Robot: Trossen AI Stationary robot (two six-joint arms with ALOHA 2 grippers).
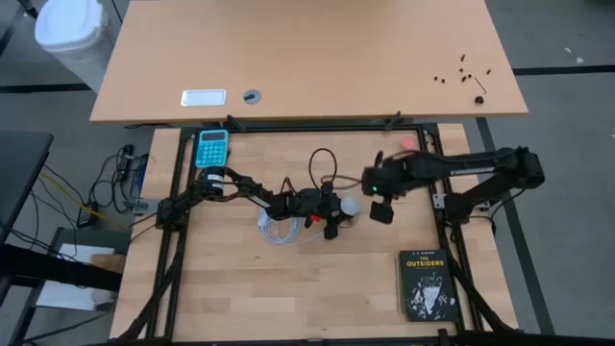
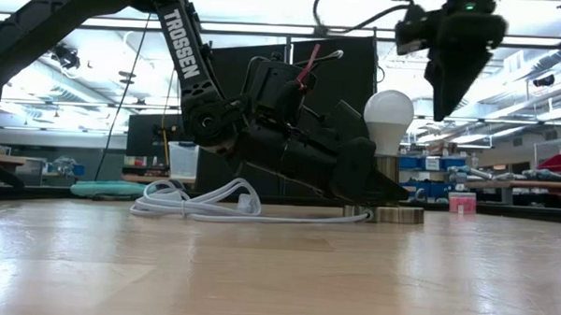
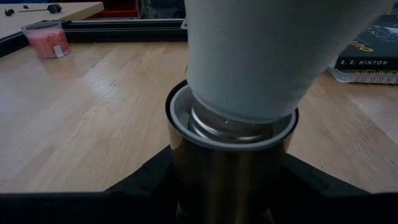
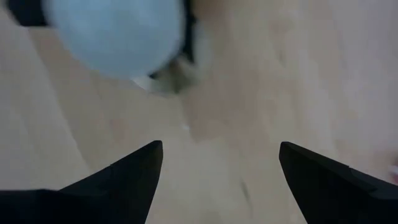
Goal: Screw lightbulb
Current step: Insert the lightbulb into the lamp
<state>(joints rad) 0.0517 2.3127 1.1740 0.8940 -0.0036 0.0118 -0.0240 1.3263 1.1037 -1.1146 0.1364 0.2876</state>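
Lightbulb point(image 2: 389, 114) stands upright in the brass-coloured socket point(image 2: 385, 191) near the middle of the counter point(image 1: 317, 288). It is a white, frosted, pear-shaped bulb, with its rounded dome on top and a narrower neck going down into the socket cup. In the left wrist view the white neck point(image 3: 261, 56) fills the upper part of the picture, and a ring of silvery screw thread point(image 3: 231, 127) shows between it and the socket's rim, so the base is not fully sunk. Seen from above, the bulb point(image 1: 351, 205) is a small pale round spot just right of the left arm's wrist.

Left gripper point(image 1: 332, 210) lies low on the counter, and its dark jaws are clamped on the socket body from both sides, below the bulb. A white coiled cord point(image 2: 199, 201) lies on the counter beside that arm.

Right gripper point(image 2: 451, 93) hangs above and a little to the side of the bulb, not touching it. Its jaws stand apart, with nothing between them; in its wrist view the two dark fingertips point(image 4: 140, 165) frame bare wood, and the pale dome point(image 4: 115, 34) sits off toward one corner.

A black book point(image 1: 426, 284) lies flat near the counter's front right corner, well apart from the bulb. A teal calculator point(image 1: 212, 147) rests at the back left.
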